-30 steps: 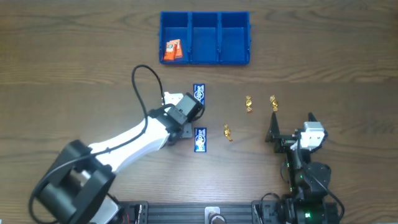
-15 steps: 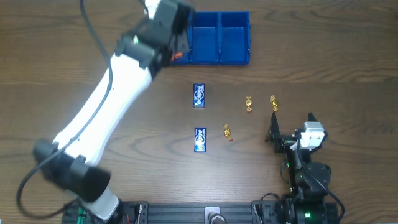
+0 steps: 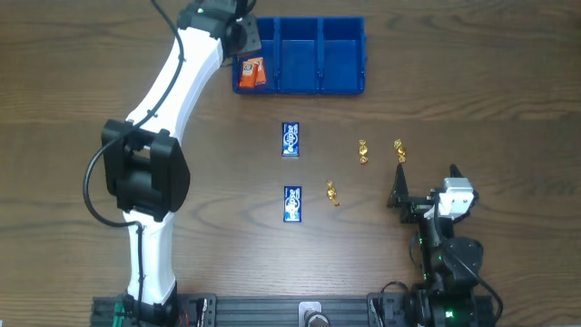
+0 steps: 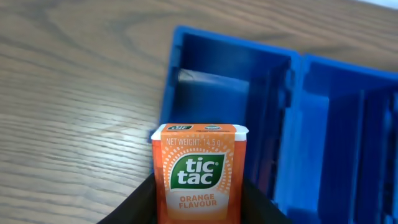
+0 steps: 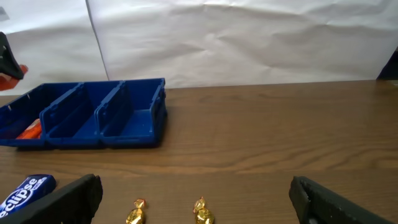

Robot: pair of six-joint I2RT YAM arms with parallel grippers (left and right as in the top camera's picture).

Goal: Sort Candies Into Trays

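My left gripper (image 3: 238, 32) is at the far left end of the blue three-compartment tray (image 3: 277, 54), shut on an orange candy box (image 4: 200, 174) held upright over the tray's (image 4: 323, 124) left edge. Two other orange boxes lie in the left compartment. Two blue candy packs (image 3: 290, 140) (image 3: 292, 203) and three gold wrapped candies (image 3: 363, 152) (image 3: 398, 149) (image 3: 332, 193) lie on the table. My right gripper (image 3: 427, 180) stands open near the right arm's base, right of the gold candies, with nothing between its fingers.
The wooden table (image 3: 472, 109) has free room left and right of the tray. In the right wrist view the tray (image 5: 134, 118) stands far off, a blue pack (image 5: 25, 190) and two gold candies (image 5: 137, 213) (image 5: 200, 210) lie closer, and a white backdrop (image 5: 249, 37) hangs behind.
My left arm has swung from the middle of the table, beside the blue packs, up to the tray's left end. The right arm has not moved.
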